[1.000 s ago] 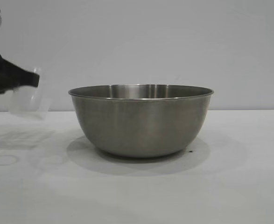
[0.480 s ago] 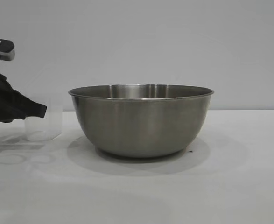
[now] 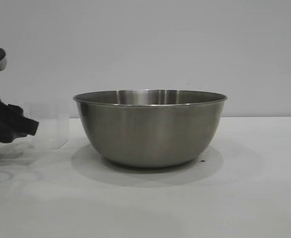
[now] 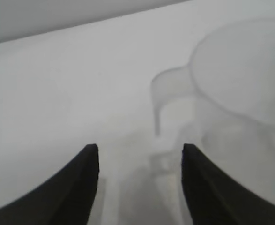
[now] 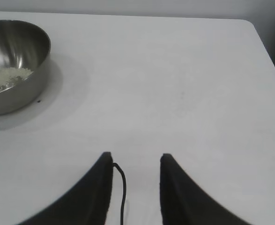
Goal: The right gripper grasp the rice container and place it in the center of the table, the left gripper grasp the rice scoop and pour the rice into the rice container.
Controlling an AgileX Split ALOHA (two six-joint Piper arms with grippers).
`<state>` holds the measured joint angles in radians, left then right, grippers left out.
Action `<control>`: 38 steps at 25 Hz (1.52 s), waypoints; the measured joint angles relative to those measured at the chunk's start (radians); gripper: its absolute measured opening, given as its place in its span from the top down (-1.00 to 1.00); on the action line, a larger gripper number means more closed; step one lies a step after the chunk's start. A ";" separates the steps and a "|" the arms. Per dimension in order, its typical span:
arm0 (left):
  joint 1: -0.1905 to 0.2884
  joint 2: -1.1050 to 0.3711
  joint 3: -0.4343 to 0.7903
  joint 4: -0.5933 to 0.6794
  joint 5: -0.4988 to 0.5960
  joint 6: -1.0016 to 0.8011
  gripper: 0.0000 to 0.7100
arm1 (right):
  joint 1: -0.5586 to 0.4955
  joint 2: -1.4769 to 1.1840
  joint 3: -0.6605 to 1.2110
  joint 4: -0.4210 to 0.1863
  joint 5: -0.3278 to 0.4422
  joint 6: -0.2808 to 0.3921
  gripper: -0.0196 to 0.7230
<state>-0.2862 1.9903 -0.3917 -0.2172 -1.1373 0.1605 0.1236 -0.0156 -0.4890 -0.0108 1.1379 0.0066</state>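
Rice scoop (image 4: 240, 89): upright on the tabletop (image 3: 254, 198), at one o'clock just beyond the left gripper (image 4: 139, 152).
Left jaws: parted, empty.
Right gripper (image 5: 136, 159): jaws parted, empty, well apart from the rice container (image 5: 15, 65).

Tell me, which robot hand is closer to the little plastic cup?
The left hand. It sits just beside the rice scoop, fingers open, not touching it. The right hand is well off on the far side of the rice container.

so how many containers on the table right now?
2. The steel bowl sits mid-table with rice inside. The plastic scoop stands upright to its left, just clear of the open left hand. Nothing else shows.
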 joint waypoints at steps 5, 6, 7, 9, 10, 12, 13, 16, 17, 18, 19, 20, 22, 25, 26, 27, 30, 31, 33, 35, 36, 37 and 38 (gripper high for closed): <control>0.000 -0.201 0.049 0.000 0.127 0.000 -0.04 | 0.000 0.000 0.000 0.000 0.000 0.000 0.32; 0.000 -0.239 0.051 0.002 0.177 0.000 -0.04 | 0.000 0.000 0.000 0.000 0.000 0.000 0.32; 0.000 -0.285 0.051 0.006 0.238 0.000 -0.04 | 0.000 0.000 0.000 0.000 0.000 0.000 0.32; 0.000 -0.371 0.053 0.022 0.347 0.000 -0.04 | 0.000 0.000 0.000 0.000 0.000 0.000 0.32; 0.000 -0.420 0.056 0.026 0.404 0.000 -0.04 | 0.000 0.000 0.000 0.000 0.000 0.000 0.32; 0.000 -0.516 0.060 0.029 0.521 -0.007 -0.04 | 0.000 0.000 0.000 0.000 0.000 0.000 0.32; 0.000 -0.556 0.060 0.029 0.573 -0.019 -0.04 | 0.000 0.000 0.000 0.000 0.000 0.000 0.32; 0.000 -0.688 0.060 0.029 0.707 -0.067 -0.04 | 0.000 0.000 0.000 0.000 0.000 0.000 0.32; 0.000 -0.727 0.060 0.029 0.745 -0.074 -0.04 | 0.000 0.000 0.000 0.000 0.000 0.000 0.32; 0.000 -0.780 0.060 0.027 0.794 -0.080 -0.04 | 0.000 0.000 0.000 0.000 0.000 0.000 0.32; 0.000 -0.818 0.060 0.027 0.852 -0.082 -0.04 | 0.000 0.000 0.000 0.000 0.000 0.000 0.32; 0.000 -0.859 0.055 0.027 0.911 -0.082 -0.04 | 0.000 0.000 0.000 0.000 0.000 0.000 0.32; 0.000 -0.929 0.023 0.027 1.064 -0.082 -0.04 | 0.000 0.000 0.000 0.000 0.000 0.000 0.32; 0.000 -1.006 -0.040 0.027 1.255 -0.082 -0.04 | 0.000 0.000 0.000 0.000 0.000 0.000 0.32; 0.000 -1.033 -0.061 0.027 1.317 -0.082 -0.04 | 0.000 0.000 0.000 0.000 0.000 0.000 0.32; 0.000 -1.061 -0.082 0.027 1.379 -0.082 -0.04 | 0.000 0.000 0.000 0.000 0.000 0.000 0.32; 0.000 -1.145 -0.129 0.029 1.551 -0.082 -0.04 | 0.000 0.000 0.000 0.000 0.000 0.000 0.32; 0.000 -1.179 -0.137 0.035 1.596 -0.082 -0.04 | 0.000 0.000 0.000 0.000 0.000 0.000 0.32; 0.000 -1.246 -0.145 0.051 1.692 -0.082 -0.04 | 0.000 0.000 0.000 0.000 0.000 0.000 0.32; 0.000 -1.330 -0.145 0.077 1.779 -0.082 -0.04 | 0.000 0.000 0.000 0.000 0.000 0.000 0.32; 0.000 -1.369 -0.147 0.082 1.810 -0.082 -0.04 | 0.000 0.000 0.000 0.000 0.000 0.000 0.32; 0.000 -1.420 -0.147 0.087 1.845 -0.082 -0.04 | 0.000 0.000 0.000 0.000 0.000 0.000 0.32; 0.000 -1.474 -0.147 0.094 1.874 -0.082 -0.04 | 0.000 0.000 0.000 0.000 0.000 0.000 0.32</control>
<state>-0.2862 0.5163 -0.5384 -0.1235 0.7369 0.0782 0.1236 -0.0156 -0.4890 -0.0108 1.1379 0.0066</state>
